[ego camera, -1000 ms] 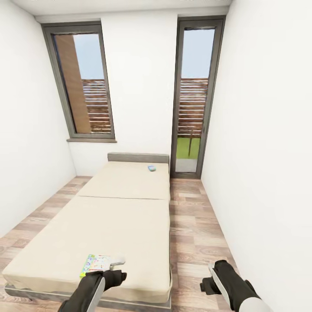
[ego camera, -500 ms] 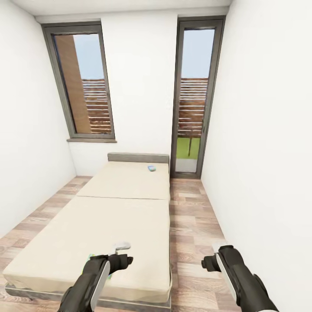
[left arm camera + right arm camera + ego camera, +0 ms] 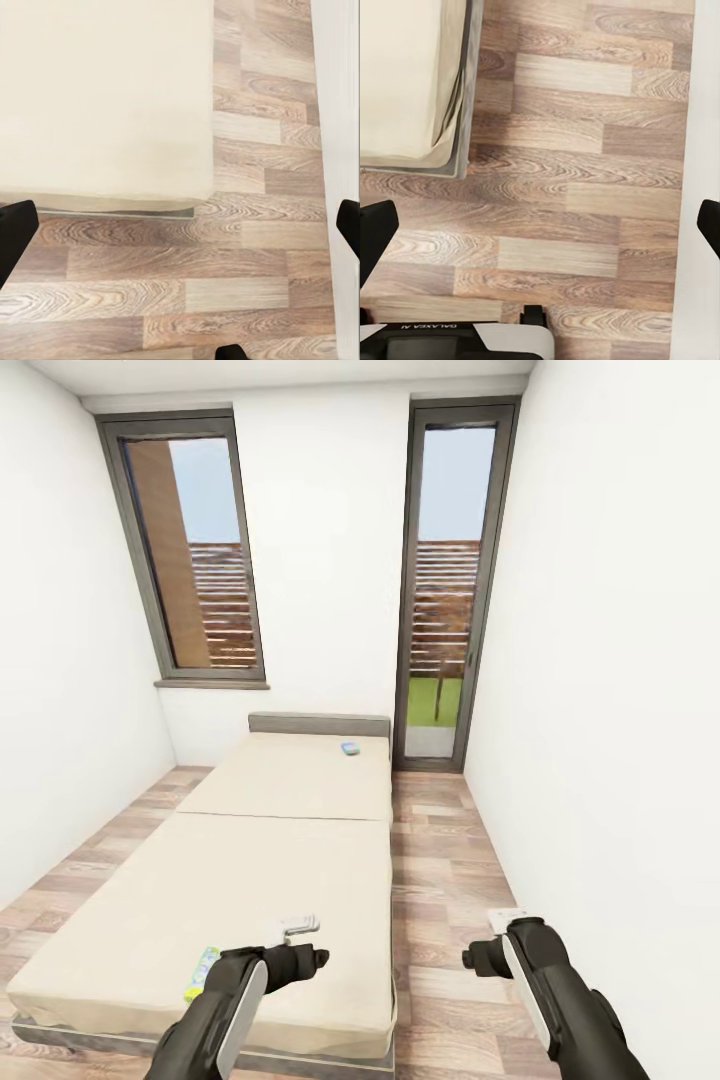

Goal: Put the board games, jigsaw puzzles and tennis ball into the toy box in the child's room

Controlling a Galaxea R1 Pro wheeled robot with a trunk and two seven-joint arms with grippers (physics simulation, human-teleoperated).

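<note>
Beige bed, small blue board game near headboard

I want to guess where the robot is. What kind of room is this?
Most likely a bedroom. A low bed with a beige mattress fills most of it, there are tall dark-framed windows in the white wall, and a colourful game box lies on the bed.

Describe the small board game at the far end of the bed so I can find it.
Start at the bed and follow the beige mattress to the grey headboard. Just before it, toward the glass door's side, lies a small blue box, the only thing on that half.
</note>
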